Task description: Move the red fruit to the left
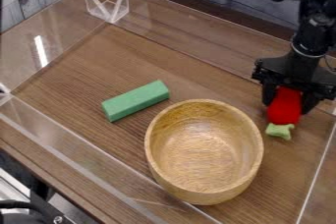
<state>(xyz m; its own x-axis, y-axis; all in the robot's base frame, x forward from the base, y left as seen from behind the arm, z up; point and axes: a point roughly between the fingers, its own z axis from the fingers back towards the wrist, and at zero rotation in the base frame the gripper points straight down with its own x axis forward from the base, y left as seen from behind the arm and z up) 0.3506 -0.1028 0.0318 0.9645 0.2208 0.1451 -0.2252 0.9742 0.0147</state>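
Stock on my desk (92,76), wood-grain top walled round with clear panels:

- Red fruit (285,104), one. Strawberry-shaped toy with its pale green cap pointing toward the near edge, close to the desk's right edge. I have hold of it and am already moving it; most of the leftward move is, by my reckoning, still to do.
- Gripper (290,99), one, black, pointing straight down over the fruit. I read the jaws as closed, one prong on each side of the red body, pinching it. I would call the fruit held. I judge this stance to be the carry after closing on the fruit.
- Wooden bowl (205,150), one, empty, near the desk's front edge and just left of the fruit. It lies across the straight path leftward, so I expect to need a lift over or behind it.
- Green block (137,100), one, flat and rectangular, lying at a slant near the desk's middle, left of the bowl and apart from it.
- Clear folded stand (106,4), one, at the far left corner, well out of the way
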